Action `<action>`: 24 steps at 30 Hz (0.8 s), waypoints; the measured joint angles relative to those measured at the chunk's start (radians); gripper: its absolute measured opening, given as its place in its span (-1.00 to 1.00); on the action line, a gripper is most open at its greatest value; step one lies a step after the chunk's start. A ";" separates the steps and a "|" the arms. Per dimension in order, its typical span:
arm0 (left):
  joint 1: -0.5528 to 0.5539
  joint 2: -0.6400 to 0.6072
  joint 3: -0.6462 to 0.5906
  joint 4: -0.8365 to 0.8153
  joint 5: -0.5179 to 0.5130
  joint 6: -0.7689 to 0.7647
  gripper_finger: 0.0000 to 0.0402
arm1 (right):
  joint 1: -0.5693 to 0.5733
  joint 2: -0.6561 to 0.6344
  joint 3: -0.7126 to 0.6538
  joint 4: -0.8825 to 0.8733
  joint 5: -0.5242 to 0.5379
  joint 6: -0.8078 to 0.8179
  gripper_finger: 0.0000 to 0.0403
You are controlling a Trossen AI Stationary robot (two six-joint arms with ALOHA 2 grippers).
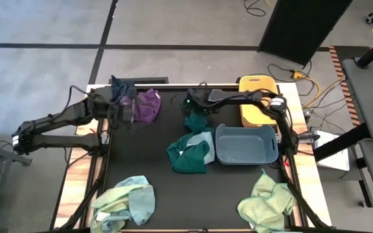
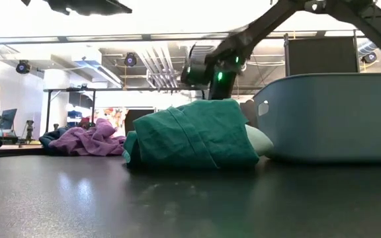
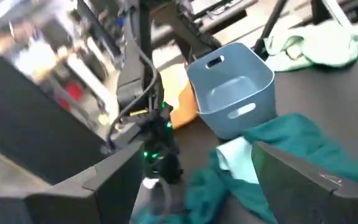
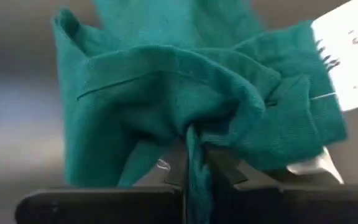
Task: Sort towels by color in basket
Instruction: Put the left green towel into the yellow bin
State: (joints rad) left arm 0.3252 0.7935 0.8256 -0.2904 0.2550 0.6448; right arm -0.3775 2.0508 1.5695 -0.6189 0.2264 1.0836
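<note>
My right gripper (image 1: 193, 109) reaches toward the table's far middle and is shut on a dark green towel (image 4: 166, 106), which shows bunched below it (image 1: 195, 122). More dark green towels (image 1: 190, 154) lie in a heap left of the blue-grey bin (image 1: 246, 145). In the low view the gripper (image 2: 209, 78) hovers behind that heap (image 2: 194, 132). My left gripper (image 3: 210, 186) is open at the far left, beside the purple towel (image 1: 149, 105), holding nothing. A navy towel (image 1: 118, 84) lies behind it. My right gripper pinches a raised fold of the dark green towel (image 4: 192, 146) between its two fingers, coming from above. Several layers bunch up around the fingertips. The rest spreads out below the gripper; whether its lower end rests on the table, I cannot tell.
A yellow bin (image 1: 258, 97) stands behind the blue-grey one at the far right. Light blue and pale green towels (image 1: 127, 202) lie at the near left, and pale yellow-green ones (image 1: 267, 202) at the near right. Bare dark tabletop (image 1: 199, 194) lies between them.
</note>
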 joint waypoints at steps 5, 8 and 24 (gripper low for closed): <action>0.000 0.034 0.019 0.095 -0.013 0.350 0.40 | 0.009 -0.241 0.046 -0.121 0.082 -0.095 -0.93; 0.000 0.060 0.038 0.158 -0.021 0.546 0.40 | -0.002 -0.394 0.050 -0.260 0.132 -0.130 -0.93; -0.004 0.256 0.325 -0.193 -0.055 -0.642 0.40 | -0.066 -0.748 0.004 -0.907 0.603 0.174 -0.93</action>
State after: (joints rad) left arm 0.3214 1.0493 1.1508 -0.4835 0.1997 0.0024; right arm -0.4436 1.3032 1.5740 -1.5259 0.8296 1.2571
